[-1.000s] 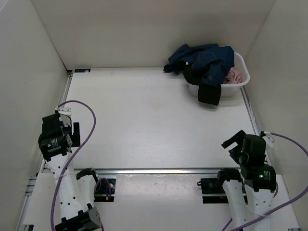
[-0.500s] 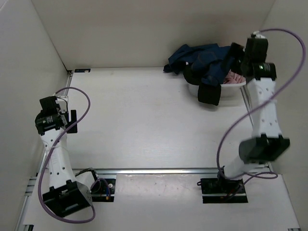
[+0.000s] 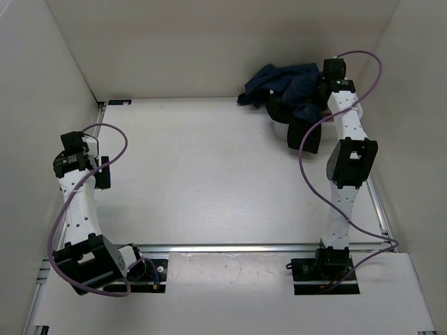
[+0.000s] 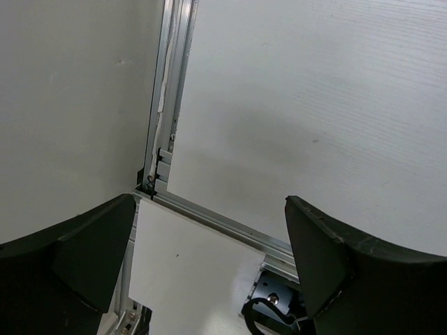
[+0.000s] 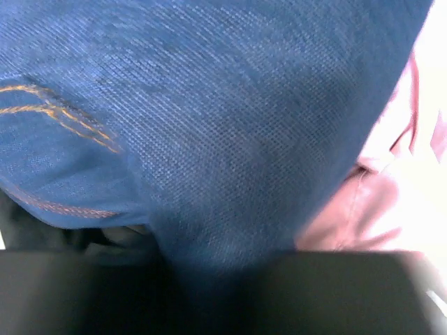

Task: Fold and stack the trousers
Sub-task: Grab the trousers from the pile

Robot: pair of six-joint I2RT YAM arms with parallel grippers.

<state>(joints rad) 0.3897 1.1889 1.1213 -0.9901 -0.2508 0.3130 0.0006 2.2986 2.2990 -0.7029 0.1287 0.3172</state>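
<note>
Tabletop (image 3: 209, 174) corner holds trousers (image 3: 290, 84) over black garment (image 3: 304, 136), seemingly pink cloth (image 5: 370, 202).

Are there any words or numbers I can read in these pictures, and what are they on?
None: no words, numbers or signs can be read in any view.
The jeans show only orange stitching, no letters.
The left arm, right arm and table carry no readable print.
</note>
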